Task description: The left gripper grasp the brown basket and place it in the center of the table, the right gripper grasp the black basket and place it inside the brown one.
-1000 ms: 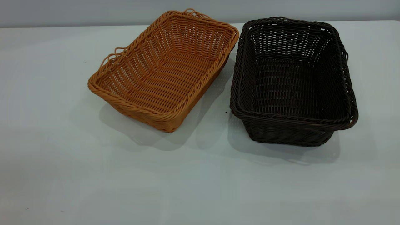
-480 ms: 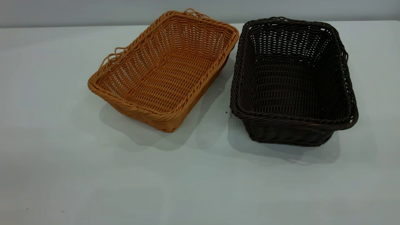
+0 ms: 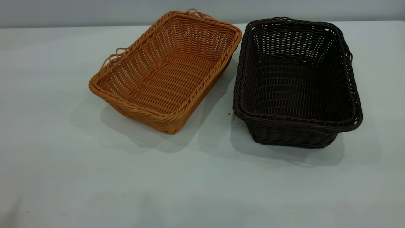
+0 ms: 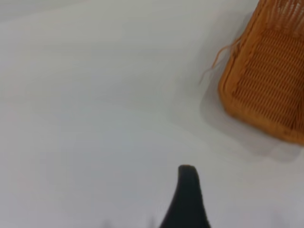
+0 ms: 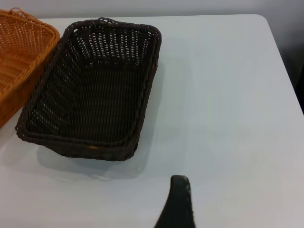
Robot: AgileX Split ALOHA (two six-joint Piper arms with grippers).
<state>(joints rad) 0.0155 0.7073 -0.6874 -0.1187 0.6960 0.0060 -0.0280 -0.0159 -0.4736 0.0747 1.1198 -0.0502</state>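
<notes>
The left gripper (image 4: 188,190), grip state impossible to tell, hung over bare pale grey table (image 3: 63,177), the orange-tan woven wicker basket (image 3: 166,71) well ahead and ungrasped. The dark woven basket (image 5: 90,90) lay ahead of the right gripper (image 5: 179,199). Next, I judged: reaching the tan rim.
</notes>
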